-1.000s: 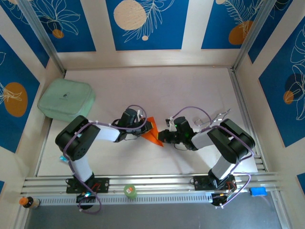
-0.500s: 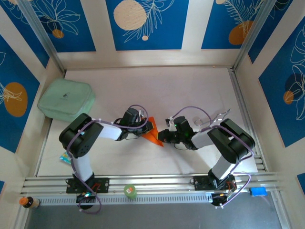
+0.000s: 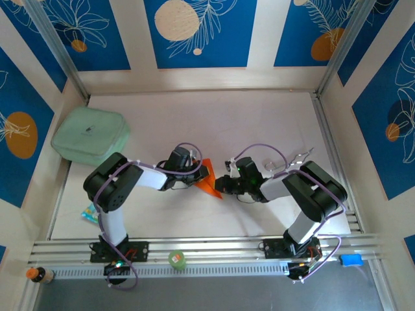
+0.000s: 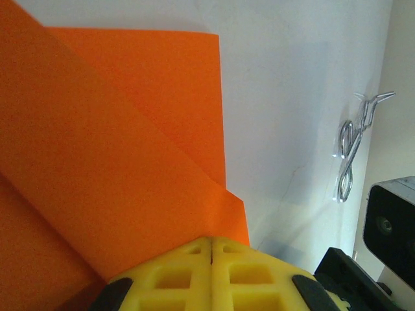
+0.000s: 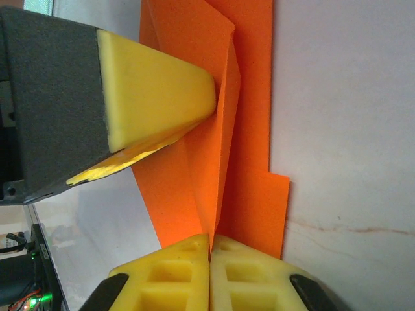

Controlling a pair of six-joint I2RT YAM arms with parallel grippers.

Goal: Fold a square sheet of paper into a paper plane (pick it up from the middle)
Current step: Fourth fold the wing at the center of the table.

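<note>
Clamped from the left by left gripper [image 4: 211,243], jaws tight together on paper [image 3: 208,183] (a creased orange wedge). Lying at the middle of the table [image 3: 259,116], between both grippers. Clamped from the right by right gripper [image 5: 209,241], jaws likewise closed on a fold.

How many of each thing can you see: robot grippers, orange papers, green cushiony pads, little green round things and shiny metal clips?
grippers: 2, the left gripper and the right gripper
orange paper: 1
green pad: 1
small green round thing: 1
shiny metal clip: 1
Total: 6
</note>
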